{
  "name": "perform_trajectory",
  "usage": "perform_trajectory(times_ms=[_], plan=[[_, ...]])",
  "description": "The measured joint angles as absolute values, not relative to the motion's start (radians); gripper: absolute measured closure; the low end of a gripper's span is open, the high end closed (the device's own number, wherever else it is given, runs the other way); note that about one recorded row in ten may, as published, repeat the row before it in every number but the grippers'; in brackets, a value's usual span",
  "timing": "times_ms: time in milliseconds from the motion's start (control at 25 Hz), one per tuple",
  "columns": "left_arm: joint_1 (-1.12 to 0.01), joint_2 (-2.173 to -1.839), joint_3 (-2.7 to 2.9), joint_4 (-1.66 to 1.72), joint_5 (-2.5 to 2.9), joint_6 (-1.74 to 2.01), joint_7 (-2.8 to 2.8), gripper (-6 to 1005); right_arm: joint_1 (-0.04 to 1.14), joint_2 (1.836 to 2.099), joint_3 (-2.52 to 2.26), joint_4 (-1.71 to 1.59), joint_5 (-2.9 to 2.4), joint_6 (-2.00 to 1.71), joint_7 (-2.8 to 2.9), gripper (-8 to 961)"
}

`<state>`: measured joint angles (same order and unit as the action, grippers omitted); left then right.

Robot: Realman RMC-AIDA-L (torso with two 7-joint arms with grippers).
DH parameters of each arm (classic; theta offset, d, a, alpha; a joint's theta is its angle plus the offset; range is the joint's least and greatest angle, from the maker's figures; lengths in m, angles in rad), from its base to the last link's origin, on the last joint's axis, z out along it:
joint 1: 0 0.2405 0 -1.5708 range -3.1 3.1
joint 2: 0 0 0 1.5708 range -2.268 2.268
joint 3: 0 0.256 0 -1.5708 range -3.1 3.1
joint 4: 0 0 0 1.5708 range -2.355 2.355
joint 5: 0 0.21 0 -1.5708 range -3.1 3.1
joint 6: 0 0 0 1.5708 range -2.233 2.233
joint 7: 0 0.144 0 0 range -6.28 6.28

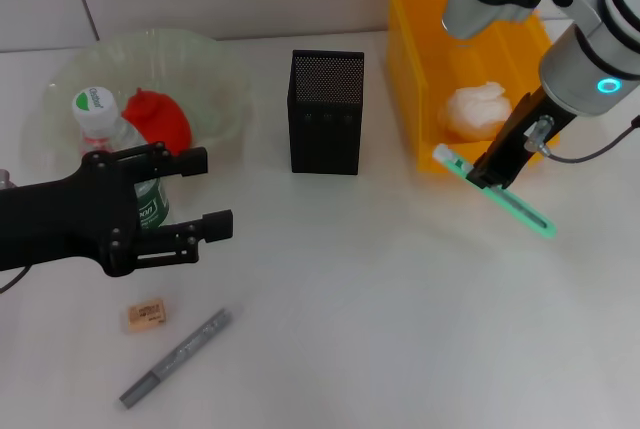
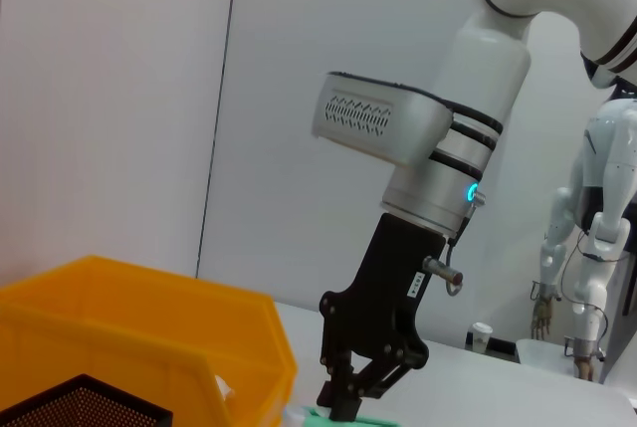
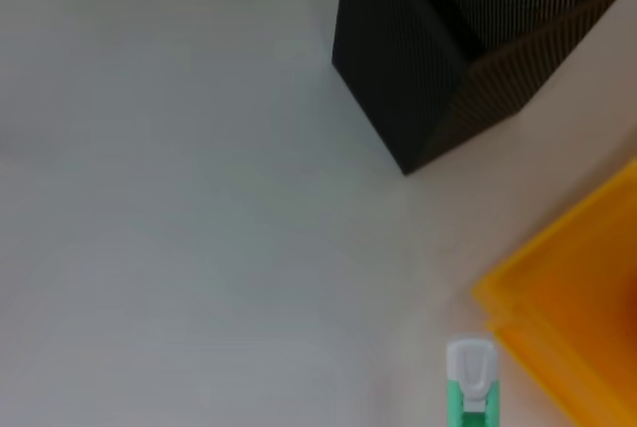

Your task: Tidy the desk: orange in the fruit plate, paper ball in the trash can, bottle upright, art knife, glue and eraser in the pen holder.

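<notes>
- I see the white desk (image 1: 380,279) lying widest of all; its middle stretch, between the pen holder and the near edge, is bare and gives me free room.
- The orange bin (image 1: 420,69) sits at the far right, the paper ball (image 1: 478,109) already inside it.
- The clear plate (image 1: 215,69) sits far left with the red fruit (image 1: 160,119) in it; the bottle (image 1: 105,124) stands upright at its near rim.
- My left gripper (image 1: 205,194) hovers beside the bottle, fingers spread and holding nothing.
- The black mesh pen holder (image 1: 326,111) stands between plate and bin, apart from both.
- My right gripper (image 1: 487,177) hangs by the bin's front wall, clamped on the green knife (image 1: 500,194), which slants above the desk.
- The grey glue stick (image 1: 176,357) lies near the front edge.
- The eraser (image 1: 146,315) lies just beside it.
</notes>
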<state>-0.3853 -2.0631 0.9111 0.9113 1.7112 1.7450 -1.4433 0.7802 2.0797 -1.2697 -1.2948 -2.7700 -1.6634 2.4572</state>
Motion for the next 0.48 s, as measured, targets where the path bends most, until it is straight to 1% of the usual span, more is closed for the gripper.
perform_trajectory(times_ms=[480], plan=[[-0.392, -2.063, 0.911, 0.911, 1.712, 1.744, -1.447, 201, 0.764, 2.08, -1.233, -1.376, -2.726, -1.646, 2.439, 862]])
